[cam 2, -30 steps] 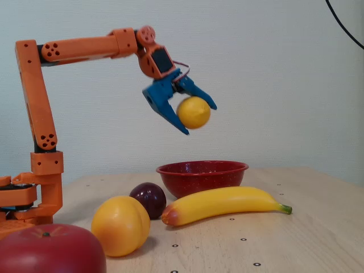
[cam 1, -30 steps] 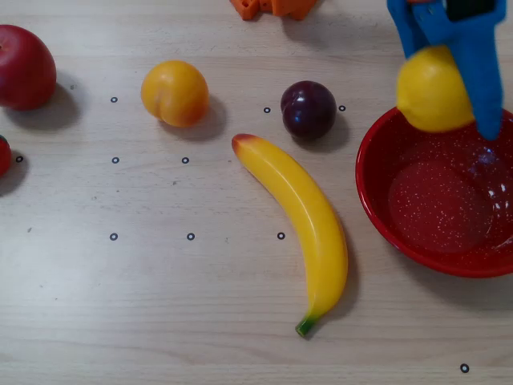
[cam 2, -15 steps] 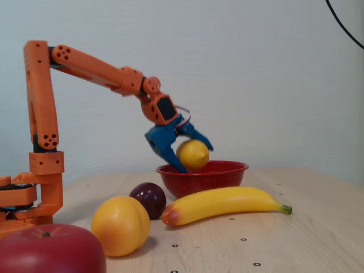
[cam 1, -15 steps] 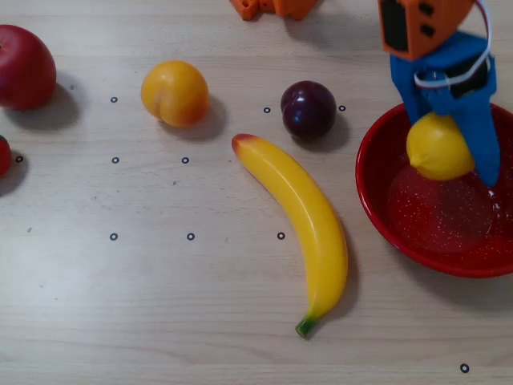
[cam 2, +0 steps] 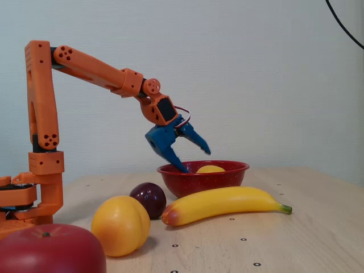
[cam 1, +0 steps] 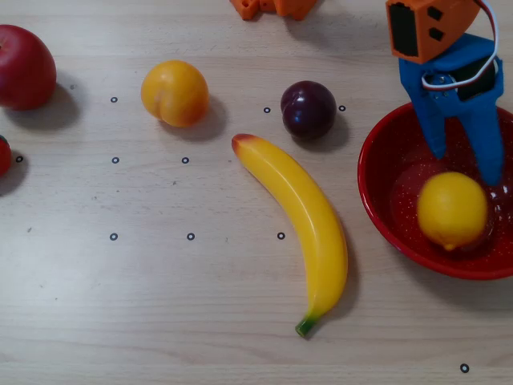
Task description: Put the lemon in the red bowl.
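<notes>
The lemon (cam 1: pixel 451 209) lies inside the red bowl (cam 1: pixel 377 200) at the right edge of the overhead view. In the fixed view only its yellow top (cam 2: pixel 210 169) shows above the bowl's rim (cam 2: pixel 227 177). My blue gripper (cam 1: pixel 465 164) hangs over the bowl's far side with its jaws spread apart and nothing between them. In the fixed view the gripper (cam 2: pixel 196 160) has one finger down inside the bowl's left rim and the other raised above the bowl. It is apart from the lemon.
A banana (cam 1: pixel 300 220) lies left of the bowl. A dark plum (cam 1: pixel 308 109), an orange-yellow fruit (cam 1: pixel 175 93) and a red apple (cam 1: pixel 24 67) sit further left. The arm's orange base (cam 2: pixel 34 187) stands at the left in the fixed view.
</notes>
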